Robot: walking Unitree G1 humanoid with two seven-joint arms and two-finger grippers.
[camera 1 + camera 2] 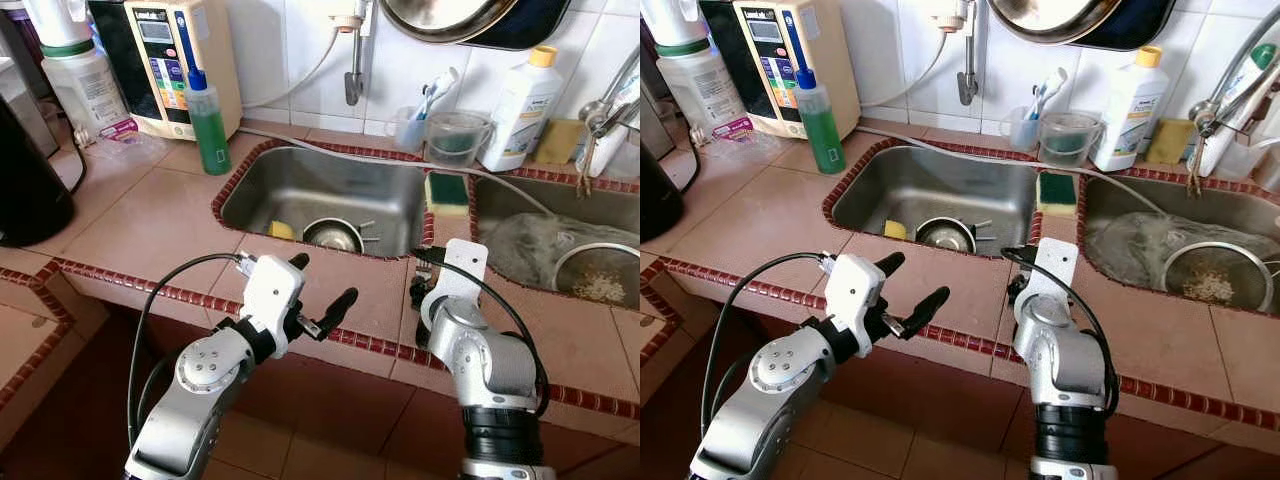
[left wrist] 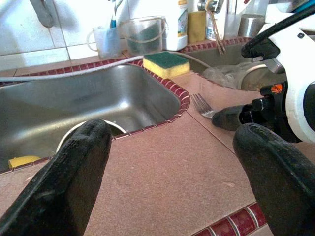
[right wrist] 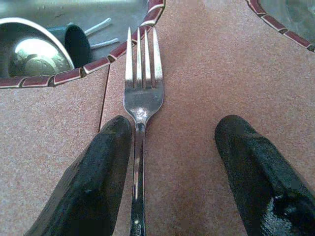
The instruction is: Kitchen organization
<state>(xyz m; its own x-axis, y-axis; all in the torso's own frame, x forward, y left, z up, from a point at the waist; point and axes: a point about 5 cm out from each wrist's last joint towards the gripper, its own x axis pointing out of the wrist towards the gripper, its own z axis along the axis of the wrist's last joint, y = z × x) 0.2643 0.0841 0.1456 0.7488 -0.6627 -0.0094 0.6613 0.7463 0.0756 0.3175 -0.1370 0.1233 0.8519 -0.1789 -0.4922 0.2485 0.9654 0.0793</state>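
Note:
A silver fork (image 3: 142, 98) lies flat on the tiled counter strip (image 1: 370, 285) between the two sinks, tines pointing toward the sinks. My right gripper (image 3: 172, 162) is low over the counter and open; the fork's handle runs between its fingers, close against one finger (image 3: 106, 167). The fork's tines (image 2: 202, 104) also show in the left wrist view, in front of the right gripper. My left gripper (image 1: 322, 285) hovers open and empty above the counter's front edge, left of the right arm.
The left sink (image 1: 300, 185) holds a metal pot (image 1: 333, 235) and a yellow scrap (image 1: 281, 230). A green-and-yellow sponge (image 1: 447, 190) sits on the divider. The right sink has a strainer (image 1: 600, 280). A green soap bottle (image 1: 208, 125), white bottle (image 1: 520, 110) and cups (image 1: 455, 138) line the back.

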